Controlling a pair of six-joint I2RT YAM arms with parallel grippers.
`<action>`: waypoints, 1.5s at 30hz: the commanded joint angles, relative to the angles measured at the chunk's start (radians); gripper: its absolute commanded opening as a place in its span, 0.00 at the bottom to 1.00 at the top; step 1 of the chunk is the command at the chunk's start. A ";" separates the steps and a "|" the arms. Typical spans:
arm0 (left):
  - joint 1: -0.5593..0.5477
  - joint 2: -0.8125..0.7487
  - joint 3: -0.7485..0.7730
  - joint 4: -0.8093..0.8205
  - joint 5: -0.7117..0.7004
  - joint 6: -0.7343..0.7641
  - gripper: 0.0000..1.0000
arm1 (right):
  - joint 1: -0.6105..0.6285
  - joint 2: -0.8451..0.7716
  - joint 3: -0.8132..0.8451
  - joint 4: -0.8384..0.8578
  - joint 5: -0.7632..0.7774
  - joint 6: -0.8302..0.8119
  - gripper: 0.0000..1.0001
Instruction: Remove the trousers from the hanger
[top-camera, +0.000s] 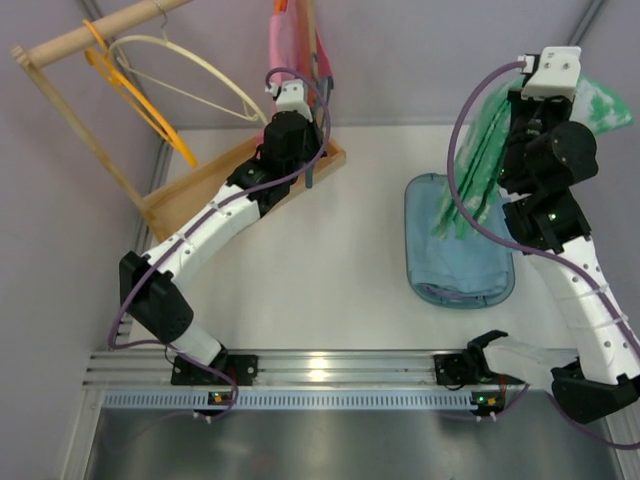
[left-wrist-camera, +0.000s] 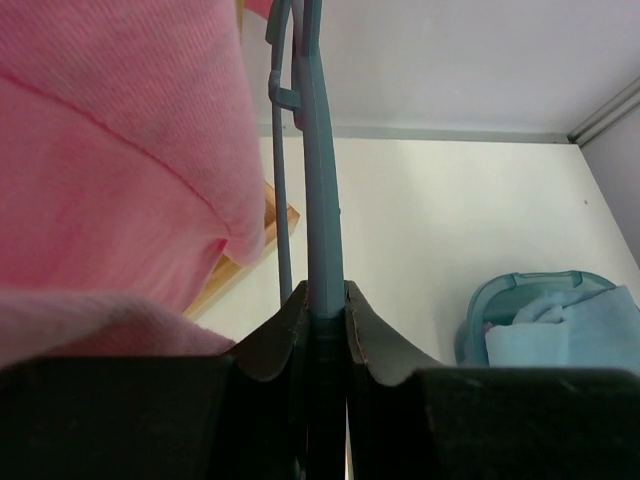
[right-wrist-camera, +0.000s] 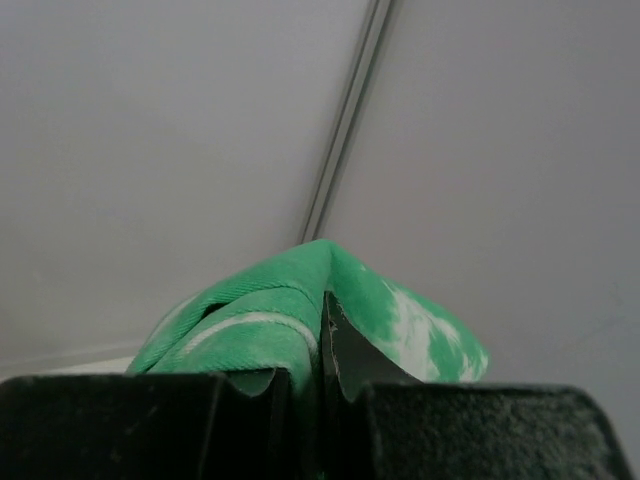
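The green trousers (top-camera: 482, 160) with white blotches hang from my right gripper (top-camera: 560, 95), raised at the back right above the basket. In the right wrist view the gripper (right-wrist-camera: 322, 330) is shut on a fold of the trousers (right-wrist-camera: 270, 310). My left gripper (left-wrist-camera: 325, 300) is shut on the thin grey-blue hanger (left-wrist-camera: 322, 180), which stands upright beside the pink cloth (left-wrist-camera: 120, 170). In the top view the left gripper (top-camera: 300, 70) is at the rack, and a bit of the hanger (top-camera: 311, 175) shows below the wrist. The trousers are apart from the hanger.
A wooden rack (top-camera: 200, 190) stands at the back left with an orange hanger (top-camera: 140, 100), a cream-white hanger (top-camera: 190, 70) and pink cloth (top-camera: 285, 45). A teal basket (top-camera: 430, 290) holds folded light-blue cloth (top-camera: 455, 240) at the right; it also shows in the left wrist view (left-wrist-camera: 480, 310).
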 joint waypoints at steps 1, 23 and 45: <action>0.001 -0.046 -0.012 0.088 0.038 0.010 0.00 | -0.004 -0.094 0.010 0.113 -0.021 -0.048 0.00; 0.000 -0.097 -0.070 0.129 0.120 0.015 0.00 | -0.096 -0.057 -0.028 0.081 -0.182 -0.476 0.00; 0.000 -0.029 -0.014 0.134 0.155 0.016 0.00 | -0.547 -0.100 -0.054 0.058 -0.523 -0.264 0.00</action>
